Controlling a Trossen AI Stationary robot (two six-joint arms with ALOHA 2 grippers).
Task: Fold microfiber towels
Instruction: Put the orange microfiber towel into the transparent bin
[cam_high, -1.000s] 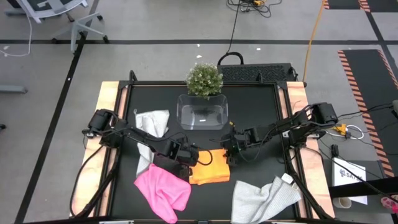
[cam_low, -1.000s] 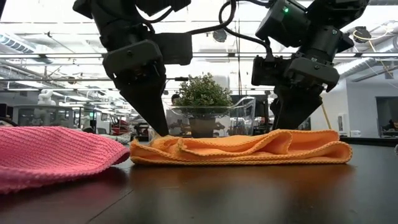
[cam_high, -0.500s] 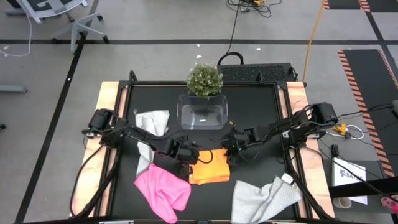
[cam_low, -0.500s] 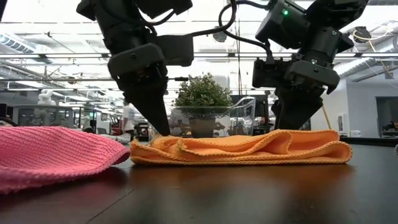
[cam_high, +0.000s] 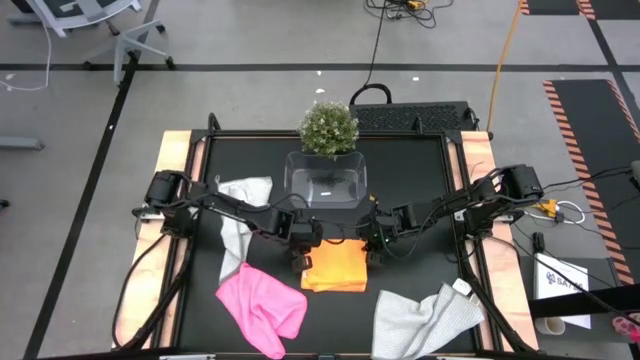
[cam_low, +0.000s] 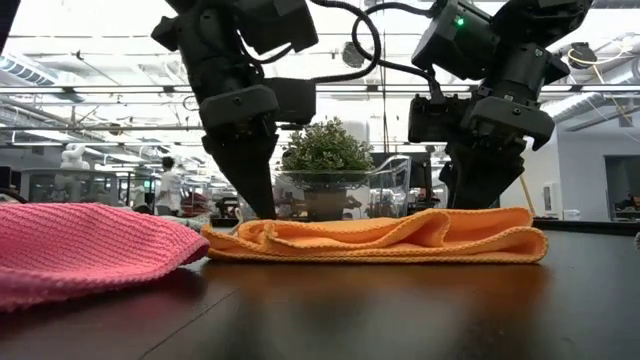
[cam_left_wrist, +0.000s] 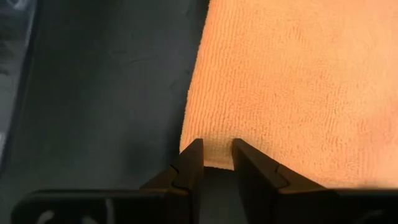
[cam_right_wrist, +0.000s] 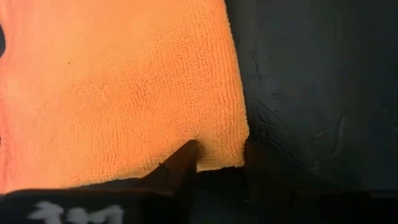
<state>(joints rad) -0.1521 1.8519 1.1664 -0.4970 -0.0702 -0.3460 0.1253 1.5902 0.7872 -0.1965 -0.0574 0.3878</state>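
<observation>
- Two matte black jointed arms with boxy wrist housings, looped black cables, a green indicator light.
- Tapered dark wedge-shaped fingers (cam_left_wrist: 189, 167); white lettering on the mount.
</observation>
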